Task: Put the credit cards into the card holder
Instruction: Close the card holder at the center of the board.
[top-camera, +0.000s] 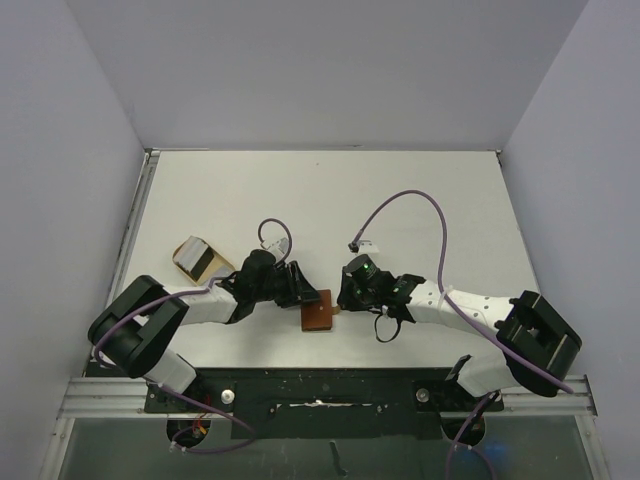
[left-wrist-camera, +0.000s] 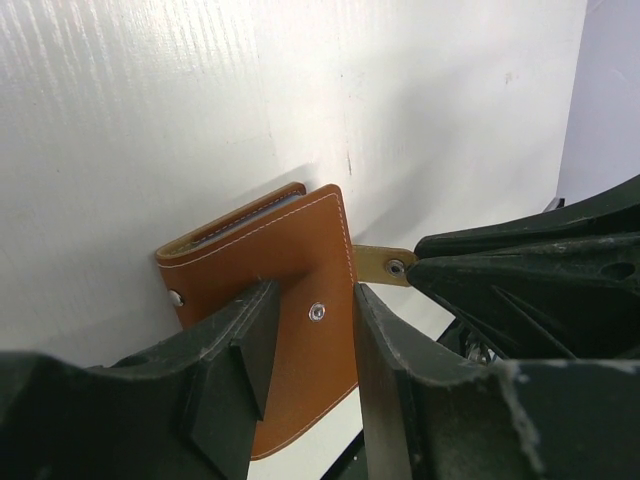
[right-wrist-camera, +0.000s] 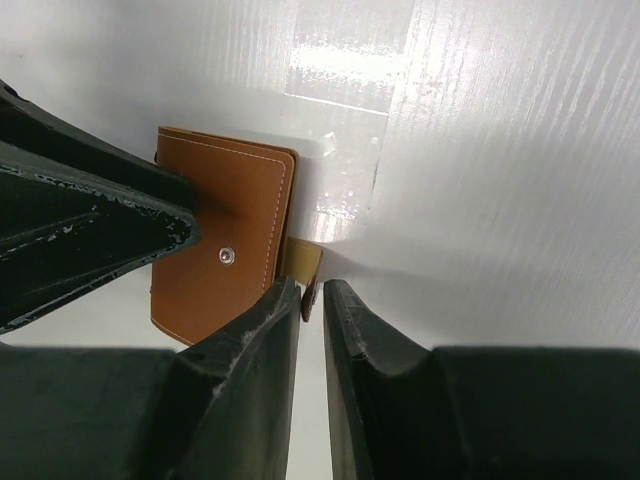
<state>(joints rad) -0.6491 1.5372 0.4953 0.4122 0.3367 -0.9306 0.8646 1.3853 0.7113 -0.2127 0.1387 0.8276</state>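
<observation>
The card holder (top-camera: 318, 315) is a folded brown leather wallet lying flat near the table's front, between my two grippers. My left gripper (top-camera: 303, 295) is partly shut, with its fingers (left-wrist-camera: 250, 340) over the wallet's (left-wrist-camera: 270, 265) top face on either side of a snap stud. My right gripper (top-camera: 343, 303) is slightly open around the wallet's tan snap strap (right-wrist-camera: 305, 262), which sticks out from the wallet's (right-wrist-camera: 235, 215) right edge. The right gripper's fingers also show in the left wrist view, around the strap (left-wrist-camera: 383, 264). Pale grey credit cards (top-camera: 197, 260) lie at the left.
The cards rest on a tan rounded dish (top-camera: 222, 264) just behind my left arm. A purple cable runs to my right gripper. A metal rail (top-camera: 135, 230) runs along the table's left edge.
</observation>
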